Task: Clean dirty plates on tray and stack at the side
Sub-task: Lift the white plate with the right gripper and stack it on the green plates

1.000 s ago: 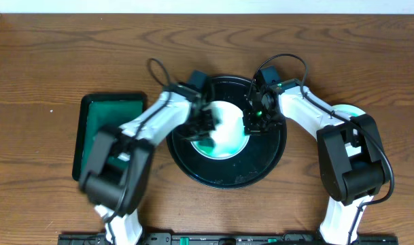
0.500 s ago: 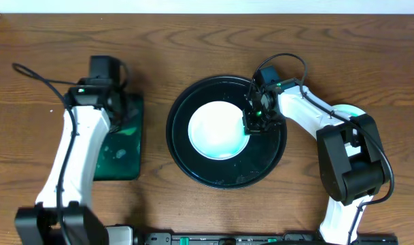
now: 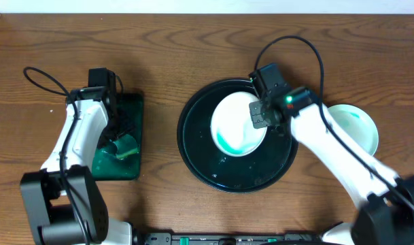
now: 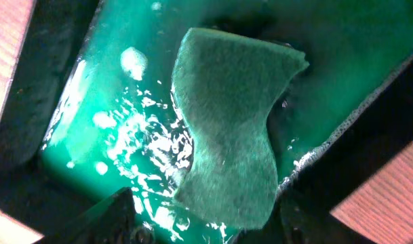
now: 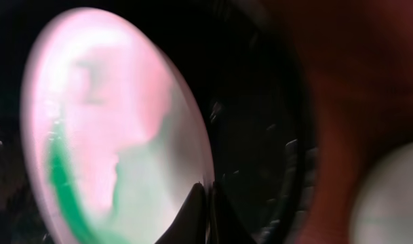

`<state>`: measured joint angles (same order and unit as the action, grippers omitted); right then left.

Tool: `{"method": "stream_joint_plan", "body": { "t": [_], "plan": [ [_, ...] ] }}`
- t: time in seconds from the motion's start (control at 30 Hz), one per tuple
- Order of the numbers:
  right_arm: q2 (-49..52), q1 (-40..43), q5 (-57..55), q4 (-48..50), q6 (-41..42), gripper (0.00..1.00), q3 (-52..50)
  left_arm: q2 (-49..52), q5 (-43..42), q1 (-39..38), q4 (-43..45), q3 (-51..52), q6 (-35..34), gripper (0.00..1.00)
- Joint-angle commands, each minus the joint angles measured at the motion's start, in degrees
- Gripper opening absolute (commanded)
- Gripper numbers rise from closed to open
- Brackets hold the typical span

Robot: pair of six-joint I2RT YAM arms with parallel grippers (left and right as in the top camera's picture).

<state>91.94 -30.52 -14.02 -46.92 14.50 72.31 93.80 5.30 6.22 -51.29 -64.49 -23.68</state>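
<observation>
While the right tool (image 3: 260, 114) was clamped on the rim of a tilted, green-smeared plate (image 3: 235, 126) above the glossy black tray (image 3: 193, 153), the left tool (image 3: 117, 128) hung over a sponge (image 4: 226, 135) in the wet green tray (image 3: 132, 102), its grip unclear. A second plate (image 3: 356, 126) sat at the right of the brown wooden worktop (image 3: 193, 41).

A green-smeared white plate (image 3: 234, 122) is held above the black tray (image 3: 200, 158); a mint-green plate (image 3: 357, 126) lies beside it.

Blurred pale plate (image 5: 111, 129), green smear, rim seemingly pinched by fingers (image 5: 192, 220), black tray (image 5: 260, 102)
</observation>
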Motion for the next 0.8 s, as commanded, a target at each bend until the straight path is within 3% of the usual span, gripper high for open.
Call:
{"method": "stream_joint_plan", "body": {
  "t": [0.0,0.13,0.4,0.63,0.77],
  "plan": [
    [-2.1,-5.5,-18.6,1.1,-4.0,0.01,0.4,-5.0,-1.6,0.2,-1.1,-2.9,0.5,0.75],
    [-2.3,-12.4,-32.9,2.7,-6.6,0.01,0.4,-9.7,-2.1,0.2,-1.7,-2.9,0.5,0.80],
    [-2.4,-21.2,-41.5,3.9,-10.3,0.01,0.4,-13.4,-2.1,0.2,-2.4,-2.9,0.5,0.81],
    [-2.6,-22.3,-38.2,2.3,-9.7,0.01,0.4,-13.3,-2.1,0.2,-2.4,-2.9,0.5,0.81],
    [-2.6,-16.9,-28.1,-0.5,0.7,0.01,0.4,-13.3,-2.1,0.2,-2.4,-2.9,0.5,0.81]
  ]
}}
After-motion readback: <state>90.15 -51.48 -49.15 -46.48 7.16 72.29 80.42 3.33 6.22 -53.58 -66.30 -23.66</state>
